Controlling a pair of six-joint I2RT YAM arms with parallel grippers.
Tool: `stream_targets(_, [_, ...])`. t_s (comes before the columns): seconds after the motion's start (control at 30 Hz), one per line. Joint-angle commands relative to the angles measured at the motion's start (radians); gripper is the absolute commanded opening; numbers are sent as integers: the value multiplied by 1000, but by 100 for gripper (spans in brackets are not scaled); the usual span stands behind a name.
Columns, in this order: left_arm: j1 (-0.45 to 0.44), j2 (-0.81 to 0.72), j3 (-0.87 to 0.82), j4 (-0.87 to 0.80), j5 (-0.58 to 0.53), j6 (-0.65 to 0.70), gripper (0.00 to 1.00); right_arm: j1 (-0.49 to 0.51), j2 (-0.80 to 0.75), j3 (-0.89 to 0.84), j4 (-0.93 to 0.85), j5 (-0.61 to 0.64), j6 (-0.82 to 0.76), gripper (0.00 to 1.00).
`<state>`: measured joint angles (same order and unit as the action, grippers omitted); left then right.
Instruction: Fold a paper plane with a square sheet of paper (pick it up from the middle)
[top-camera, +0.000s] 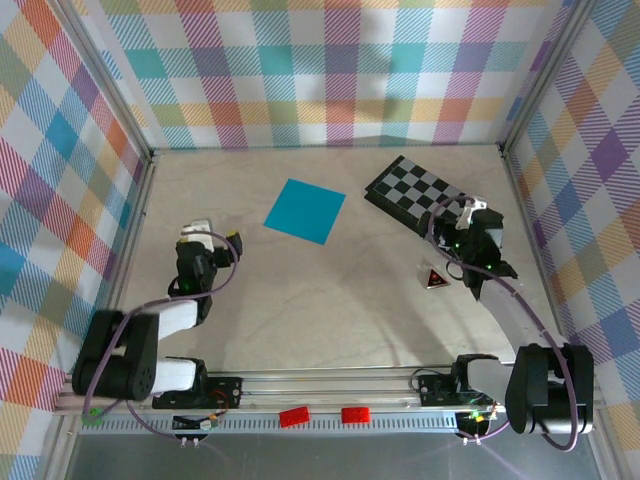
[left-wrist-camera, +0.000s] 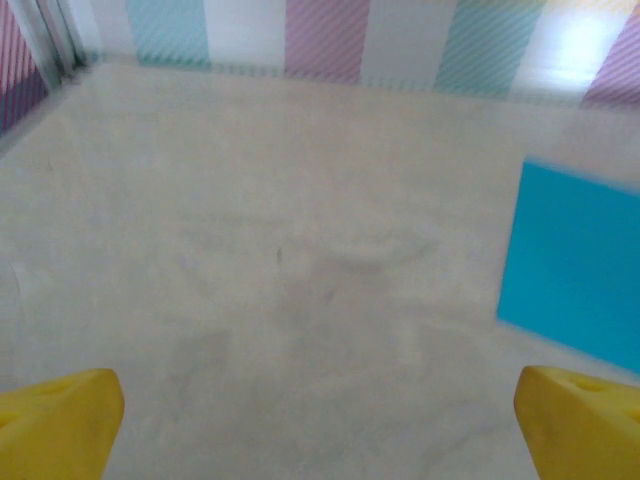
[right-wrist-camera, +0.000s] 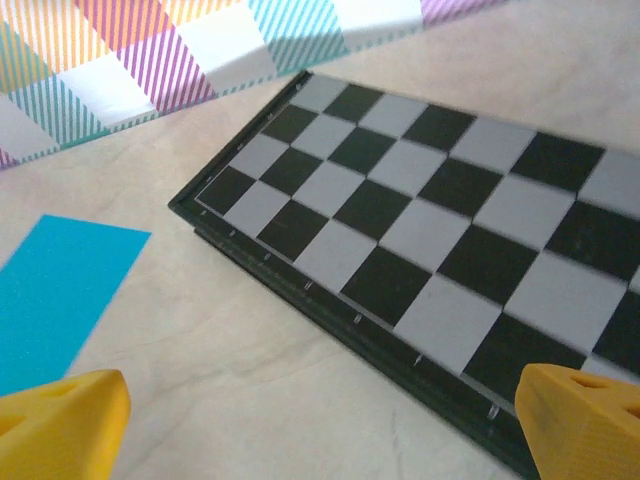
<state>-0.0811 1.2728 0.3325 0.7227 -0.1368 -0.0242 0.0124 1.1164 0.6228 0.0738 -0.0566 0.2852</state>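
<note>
**A:** What encloses the scene, and what lies inside?

**B:** A pale, faintly mottled table (top-camera: 330, 310) is fenced on the left, far and right sides by walls (top-camera: 330, 70) printed in pastel plaid. The square sheet of paper (top-camera: 305, 211) lies flat on the far middle of the table, turned so that one corner points to the near side. To its right, apart from it, lies the checkered board (top-camera: 415, 190), also set at an angle.

**A:** Materials and shapes?

**B:** The paper is thin, plain cyan-blue and uncreased, with crisp edges. The board is a rigid slab of black and grey squares inside a dark raised rim with small pale ticks along it. Just near of the board sits a small white piece (top-camera: 435, 278) bearing a red triangle, and I cannot tell what it is. Two small red blocks (top-camera: 294, 416) sit on the metal rail (top-camera: 330, 385) at the near edge.

**A:** And the arms?

**B:** The left arm is folded over its base at the near left, with its forearm reaching toward the far side. The left gripper (top-camera: 215, 236) is low over bare table, near and left of the paper and not touching it. Its yellow fingertips (left-wrist-camera: 60, 420) are spread fully apart with nothing between them. The right arm rises from the near right and stretches toward the far side. The right gripper (top-camera: 458, 212) hangs over the near end of the board, its jaws equally wide and empty. In the right wrist view, a corner of the paper lies left of the board.
</note>
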Motion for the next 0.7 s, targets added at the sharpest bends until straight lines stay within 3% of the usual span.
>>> stream_targets(0.0, [12, -84, 112, -265, 99, -83, 100, -3, -27, 61, -302, -58, 164, 99])
stream_targets(0.1, [14, -86, 126, -237, 157, -163, 100, -4, -53, 30, -302, -164, 177, 99])
stream_targets(0.17, [17, -66, 105, -153, 145, -336, 100, -4, -66, 3, -278, -244, 204, 99])
stream_targets(0.23, [20, -19, 127, -95, 240, -423, 100, -3, -66, -14, -247, -336, 236, 99])
stream_targets(0.37, [14, 190, 399, -286, 541, -488, 100, -3, -32, -8, -214, -453, 270, 99])
stream_targets(0.43, [-1, 322, 560, -424, 629, -510, 100, -2, -10, 9, -232, -471, 266, 99])
stream_targets(0.53, [-46, 463, 725, -540, 673, -498, 100, -1, 10, 30, -263, -459, 278, 99])
stream_targets(0.67, [-114, 616, 911, -660, 640, -450, 100, -1, 26, 43, -290, -463, 265, 99])
